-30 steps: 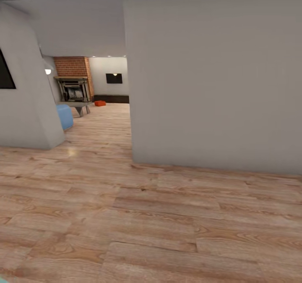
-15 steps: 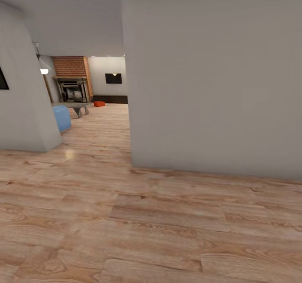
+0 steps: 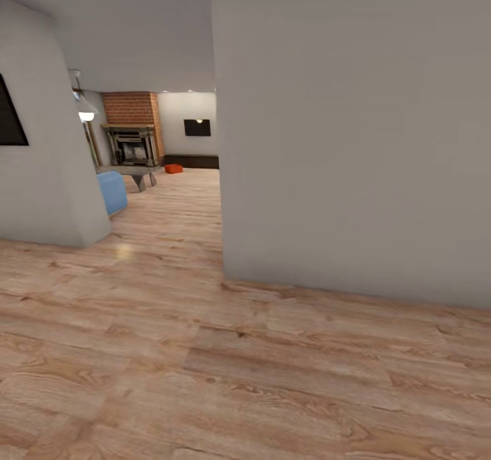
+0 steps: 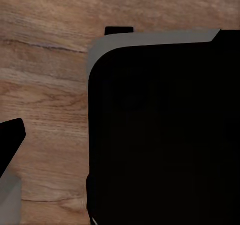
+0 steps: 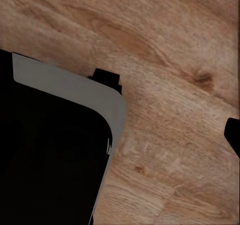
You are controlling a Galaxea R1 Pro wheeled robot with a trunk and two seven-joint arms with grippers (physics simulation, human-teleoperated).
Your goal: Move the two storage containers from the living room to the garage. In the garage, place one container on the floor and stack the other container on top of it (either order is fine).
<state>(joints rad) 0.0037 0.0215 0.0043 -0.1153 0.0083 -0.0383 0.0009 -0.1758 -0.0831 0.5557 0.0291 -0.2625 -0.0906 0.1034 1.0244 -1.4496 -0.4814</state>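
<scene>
Black rounded robot body panel [image 4: 165, 135], grey edge trim, small black tab

We see a big grey-white wall block [image 3: 354, 139] that takes the right and middle of the head view; all places below are given rel. to it. Under it and in front runs a light wood-plank floor [image 3: 204, 364], w/ a small bright reflection left of the wall's corner. Left of the block a passage opens to a further room. Far behind there is a brick fireplace [image 3: 133, 132] w/ dark stone insert, a low grey table [image 3: 133, 172] before it, and a light blue sofa [image 3: 112, 192] nearer. A white pendant lamp [image 3: 86, 113] hangs above the sofa. Further left stands another grey wall [image 3: 41, 173] carrying a dark panel [image 3: 10, 122]. On the back wall, a small dark rectangle [image 3: 197, 127] w/ a light spot.
</scene>
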